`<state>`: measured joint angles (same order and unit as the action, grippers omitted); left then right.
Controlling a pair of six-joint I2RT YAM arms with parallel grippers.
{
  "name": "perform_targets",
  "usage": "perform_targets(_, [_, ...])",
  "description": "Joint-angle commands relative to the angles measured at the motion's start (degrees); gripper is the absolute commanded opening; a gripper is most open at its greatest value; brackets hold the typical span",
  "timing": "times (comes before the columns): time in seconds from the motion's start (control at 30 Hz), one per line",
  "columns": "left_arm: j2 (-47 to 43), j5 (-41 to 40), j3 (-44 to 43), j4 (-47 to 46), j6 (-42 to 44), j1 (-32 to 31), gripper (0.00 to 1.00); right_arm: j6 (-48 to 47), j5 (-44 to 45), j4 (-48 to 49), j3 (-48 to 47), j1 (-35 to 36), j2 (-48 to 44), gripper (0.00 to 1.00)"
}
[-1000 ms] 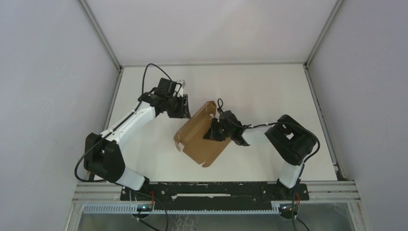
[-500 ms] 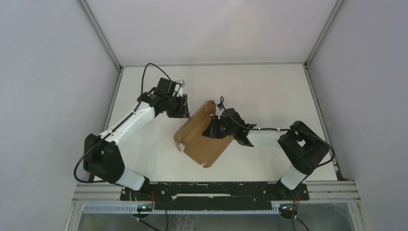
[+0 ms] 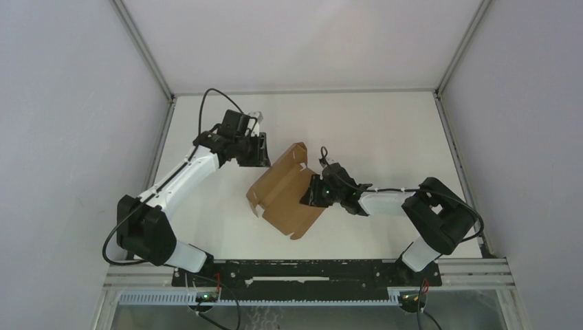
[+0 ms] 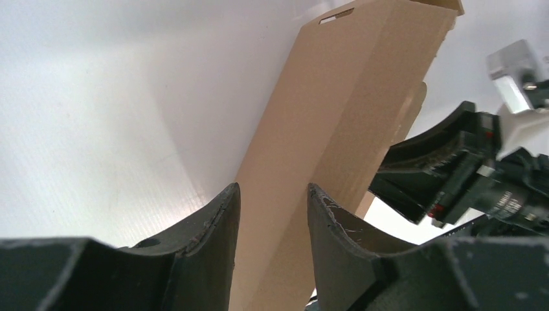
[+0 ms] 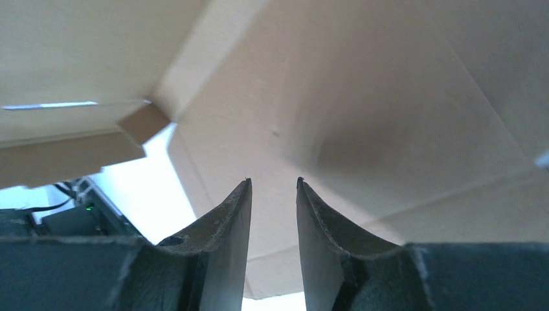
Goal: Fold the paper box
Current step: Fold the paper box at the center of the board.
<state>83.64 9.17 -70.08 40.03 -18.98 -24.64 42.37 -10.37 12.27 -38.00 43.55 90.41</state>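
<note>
While the half-folded paper box (image 3: pixel 285 196) sits on the table (image 3: pixel 385 130) with one wall raised, the left gripper (image 3: pixel 258 152) hovers spread and empty beside that wall, likely to brace it, and the right gripper (image 3: pixel 311 192), slightly parted, grips nothing at its right edge.

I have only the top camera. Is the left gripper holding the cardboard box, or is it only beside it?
Observer: Not holding it. The left wrist view shows the left gripper with jaws apart and nothing between them.
Operator: Does the box lie flat there?
Observer: No, one side panel is folded up, just beyond that gripper.
Operator: And the right gripper?
Observer: Open and empty too, facing cardboard with a small tab and a slit.
</note>
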Motion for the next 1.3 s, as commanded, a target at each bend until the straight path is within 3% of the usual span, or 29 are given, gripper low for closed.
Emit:
perform_targets(0.0, [-3.12,0.22,-3.22,-0.57,0.44,-0.34,0.48,2.34,0.0,2.46,1.69,-0.47,1.78,0.4])
perform_targets(1.27, [-1.75,1.38,-3.93,-0.82,0.88,-0.65,0.52,2.49,-3.03,4.37,1.7,-2.33,4.57,0.39])
